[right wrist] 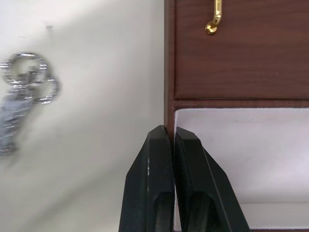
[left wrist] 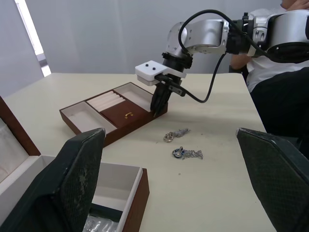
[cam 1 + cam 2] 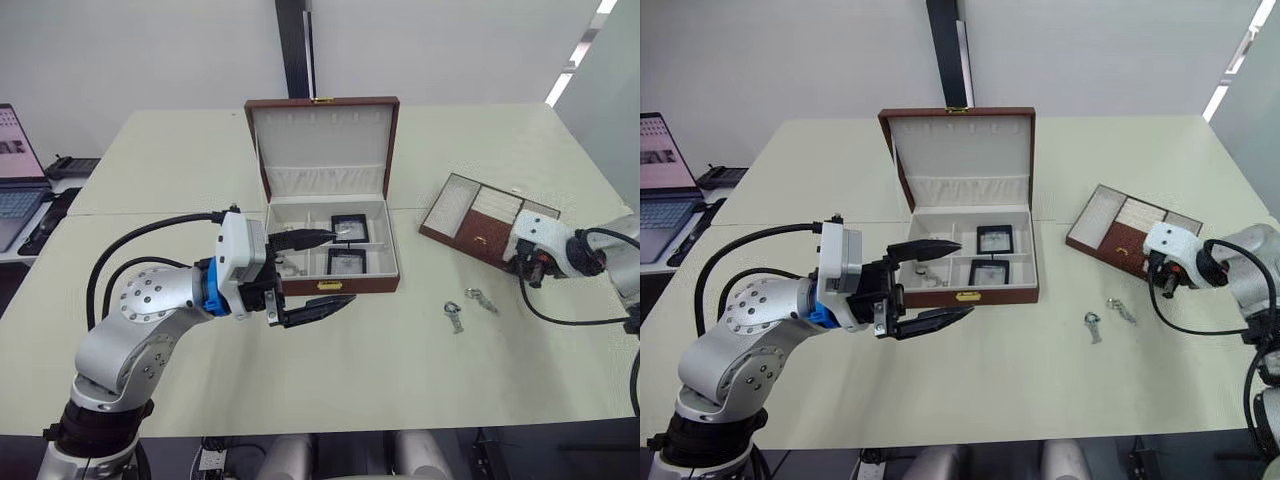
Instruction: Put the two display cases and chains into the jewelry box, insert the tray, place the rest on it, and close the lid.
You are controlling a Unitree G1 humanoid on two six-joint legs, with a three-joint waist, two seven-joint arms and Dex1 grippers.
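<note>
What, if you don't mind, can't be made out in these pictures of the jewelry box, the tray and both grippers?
- Head views: the left gripper hides part of the jewelry box, so what lies in its left compartments is unclear.
- Right wrist view: the right gripper pinches the tray rim; the frame edges cut off most of the tray.
- Head views: the silver pieces are too small to identify.

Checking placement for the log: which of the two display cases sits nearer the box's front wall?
The display case directly behind the gold clasp; the other case lies farther back, toward the lid.
</note>
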